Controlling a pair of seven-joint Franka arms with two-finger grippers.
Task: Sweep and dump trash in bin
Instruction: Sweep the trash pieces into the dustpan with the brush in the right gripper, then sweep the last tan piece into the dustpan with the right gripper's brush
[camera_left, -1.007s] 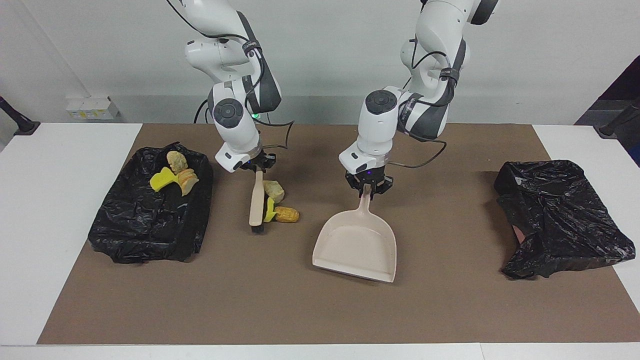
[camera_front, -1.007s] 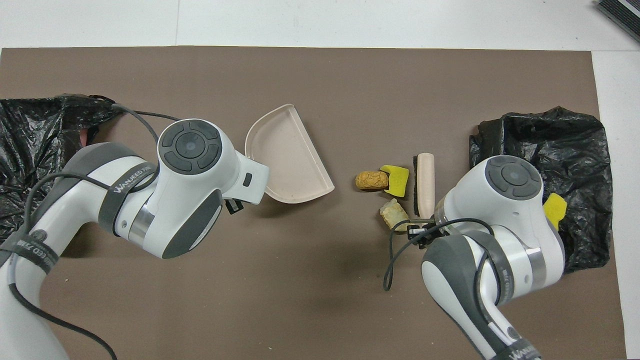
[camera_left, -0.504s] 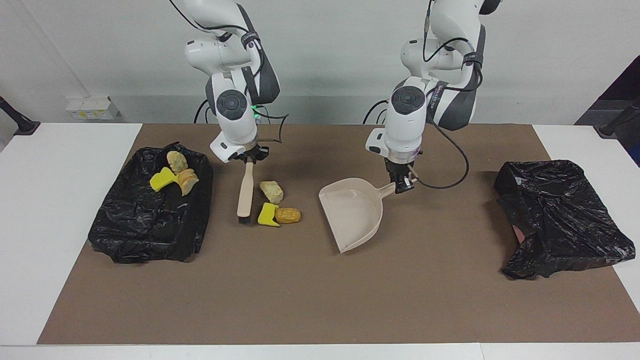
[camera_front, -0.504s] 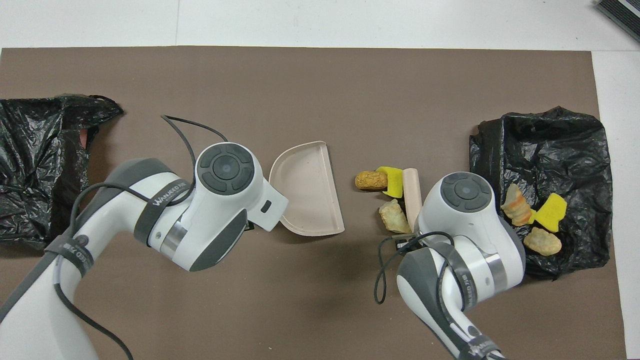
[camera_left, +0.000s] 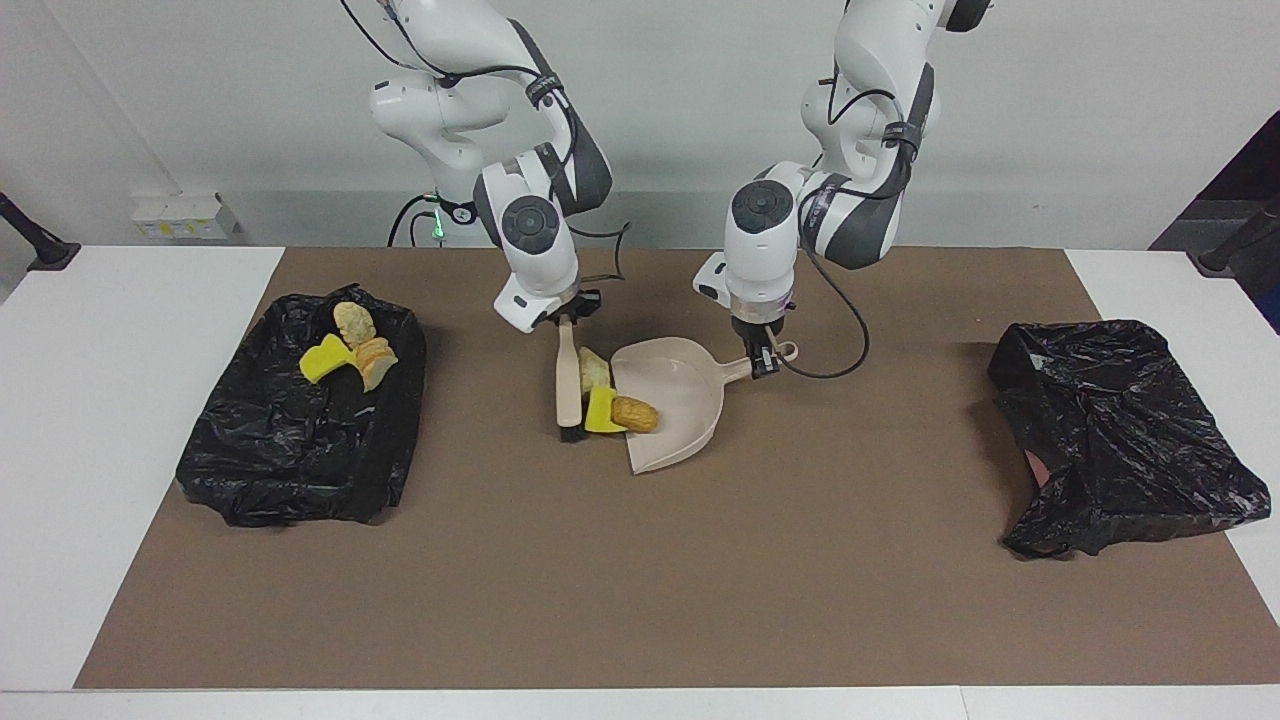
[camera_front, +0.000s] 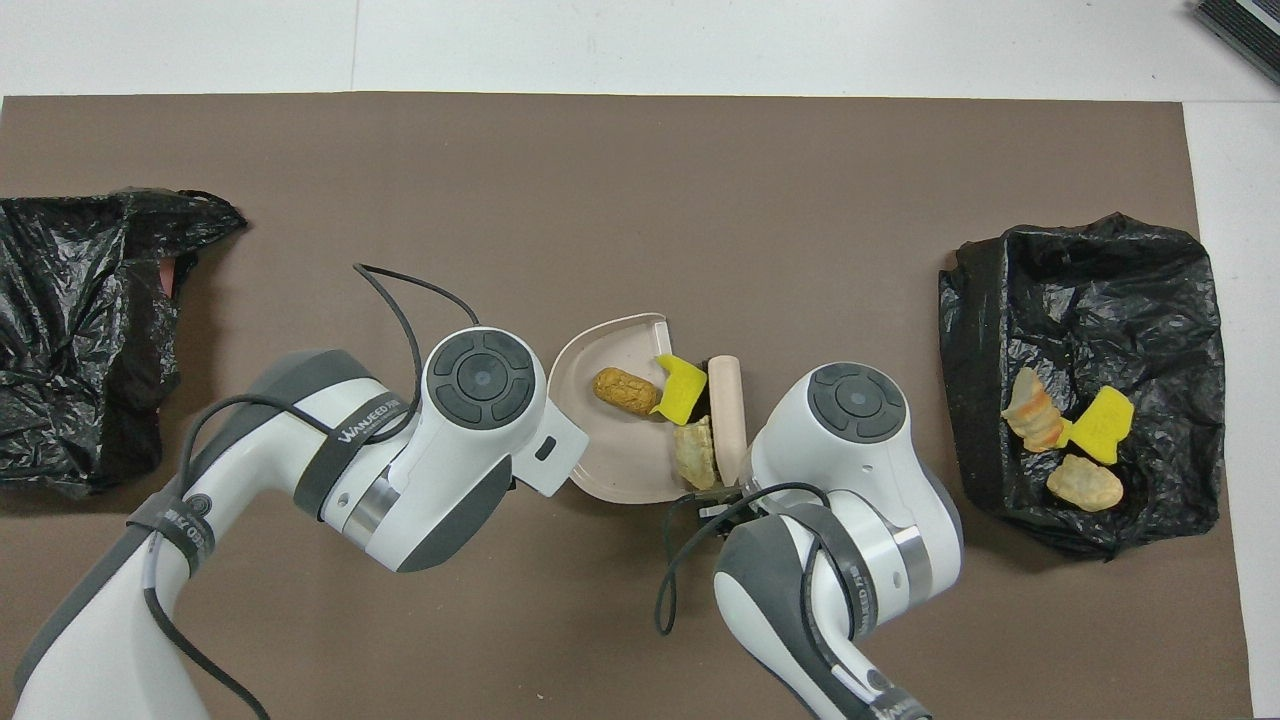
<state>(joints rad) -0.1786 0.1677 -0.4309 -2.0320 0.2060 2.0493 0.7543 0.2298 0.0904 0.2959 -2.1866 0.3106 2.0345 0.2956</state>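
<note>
My right gripper (camera_left: 566, 320) is shut on the beige brush (camera_left: 568, 385), which stands bristles-down on the mat. My left gripper (camera_left: 762, 362) is shut on the handle of the beige dustpan (camera_left: 672, 400), whose mouth faces the brush. Of the trash, a tan-orange chunk (camera_left: 634, 413) lies inside the pan. A yellow wedge (camera_left: 600, 410) and a pale beige chunk (camera_left: 594, 370) sit at the pan's mouth against the brush. From overhead the brush (camera_front: 727, 415), pan (camera_front: 610, 465) and chunk (camera_front: 625, 390) show between the two wrists. The black-bagged bin (camera_left: 300, 440) stands at the right arm's end.
Three more scraps (camera_left: 350, 345) lie in the bin (camera_front: 1090, 290). A second crumpled black bag (camera_left: 1120, 430) covers something at the left arm's end of the brown mat (camera_left: 640, 600). White table borders the mat.
The left gripper turned the dustpan and carried it toward the right arm's end, up to the scraps. The right gripper swept the brush toward the pan, pushing the tan-orange chunk inside.
</note>
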